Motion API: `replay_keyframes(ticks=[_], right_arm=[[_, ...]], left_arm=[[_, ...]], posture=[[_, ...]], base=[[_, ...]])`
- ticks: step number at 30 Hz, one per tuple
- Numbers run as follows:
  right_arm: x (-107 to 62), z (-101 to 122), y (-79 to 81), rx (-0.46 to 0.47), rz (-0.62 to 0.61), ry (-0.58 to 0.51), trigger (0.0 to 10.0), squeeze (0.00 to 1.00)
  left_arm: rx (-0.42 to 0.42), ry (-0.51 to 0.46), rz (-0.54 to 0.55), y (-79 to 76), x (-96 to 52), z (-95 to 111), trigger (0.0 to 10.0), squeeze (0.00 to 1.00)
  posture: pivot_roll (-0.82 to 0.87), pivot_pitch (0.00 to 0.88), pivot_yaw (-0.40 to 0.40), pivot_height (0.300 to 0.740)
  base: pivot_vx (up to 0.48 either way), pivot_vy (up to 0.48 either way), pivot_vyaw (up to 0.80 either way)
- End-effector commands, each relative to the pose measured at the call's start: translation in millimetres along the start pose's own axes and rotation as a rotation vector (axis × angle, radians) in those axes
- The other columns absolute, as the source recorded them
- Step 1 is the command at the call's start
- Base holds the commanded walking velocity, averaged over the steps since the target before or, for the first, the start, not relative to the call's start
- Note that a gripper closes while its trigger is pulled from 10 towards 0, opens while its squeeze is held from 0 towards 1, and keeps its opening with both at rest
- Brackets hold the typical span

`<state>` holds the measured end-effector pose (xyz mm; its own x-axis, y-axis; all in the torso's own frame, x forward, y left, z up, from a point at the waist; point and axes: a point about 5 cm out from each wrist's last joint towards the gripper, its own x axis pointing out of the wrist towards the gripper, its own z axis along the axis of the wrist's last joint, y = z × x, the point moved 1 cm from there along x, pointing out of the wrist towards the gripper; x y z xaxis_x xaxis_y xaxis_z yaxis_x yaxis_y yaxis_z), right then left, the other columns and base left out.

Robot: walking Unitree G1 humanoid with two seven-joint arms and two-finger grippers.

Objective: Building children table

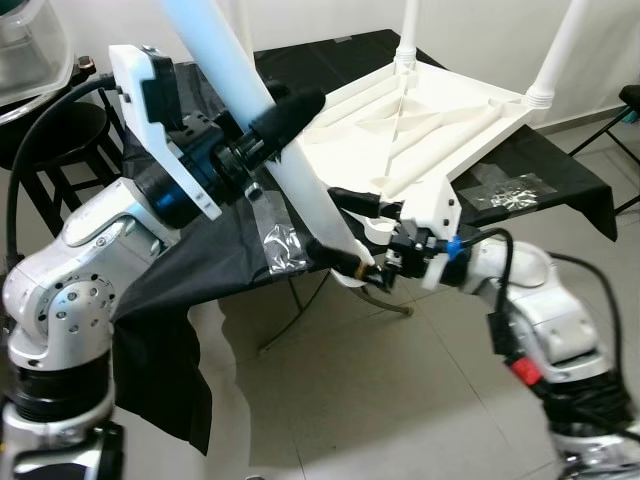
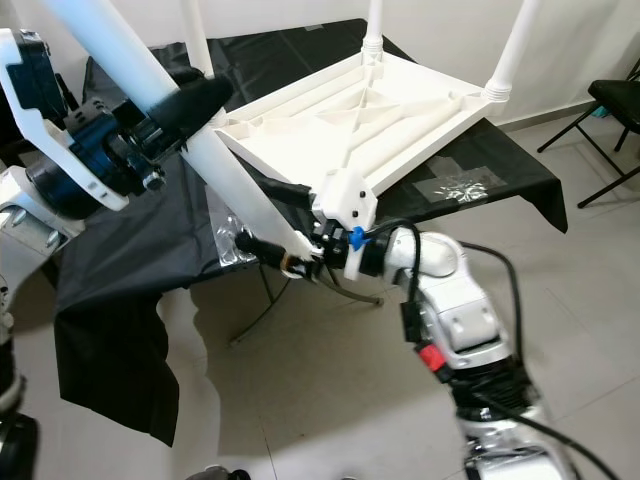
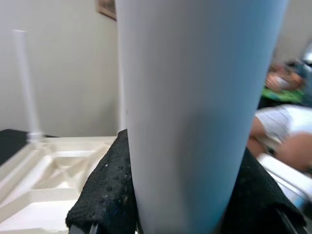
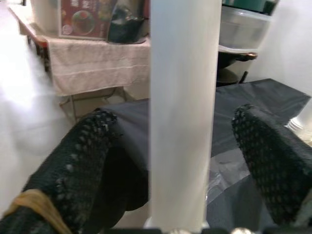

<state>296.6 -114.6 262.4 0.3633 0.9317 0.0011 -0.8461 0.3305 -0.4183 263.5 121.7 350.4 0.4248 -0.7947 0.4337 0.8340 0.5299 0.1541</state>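
**Holding a white leg at the upturned tabletop's near corner**

Gripping a long white table leg [image 1: 262, 130], the left hand [image 1: 275, 118] has its black fingers [image 3: 105, 187] pressed against both sides of the tube, about midway along its visible length. The leg slants from the upper left down toward the robot's right, its lower end [image 2: 298, 250] reaching the near corner of the white tabletop [image 1: 420, 130]. That tabletop lies upside down on a counter draped in black cloth [image 1: 200, 260], ribbed underside facing up.

Lower on the same leg is the right hand [image 1: 350, 235], close to the tabletop's corner socket [image 1: 380, 228]. Its two black fingers [image 4: 78, 170] stand wide apart on either side of the tube, with a gap showing between each finger and the white surface in the right wrist view, so this hand brackets the leg without pressing it.

Three other white legs already stand upright from the tabletop: one at the far corner [image 1: 407, 35], one at the right corner [image 1: 558, 55], and one at the left corner [image 2: 193, 30].

A clear plastic bag shines on the cloth near the counter's front edge, and another clear bag, of small metal screws, sits on the cloth to the right of the tabletop. A dark stool [image 1: 55, 140] stands at the far left, and a black folding chair [image 2: 615, 105] is at the right edge of the room. The floor is pale tile [image 1: 380, 400].
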Motion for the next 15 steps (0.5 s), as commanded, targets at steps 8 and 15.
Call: replay_keyframes(ticks=[8, 15], right_arm=[[16.3, 0, -6.9, 0.000, 0.020, 0.041, 10.0, 0.62], [35.9, -9, 7.8, 0.105, 0.060, -0.001, 10.0, 0.00]], left_arm=[[0.027, 0.090, -0.236, -21.4, 13.3, -10, 0.0, 0.00], [0.012, 0.065, -0.274, -28.9, 21.6, -12, 0.0, 0.00]], posture=[[0.00, 0.130, -0.021, 0.740], [0.00, 0.133, -0.021, 0.740]], base=[[0.000, 0.000, 0.00], [0.000, 0.000, 0.00]])
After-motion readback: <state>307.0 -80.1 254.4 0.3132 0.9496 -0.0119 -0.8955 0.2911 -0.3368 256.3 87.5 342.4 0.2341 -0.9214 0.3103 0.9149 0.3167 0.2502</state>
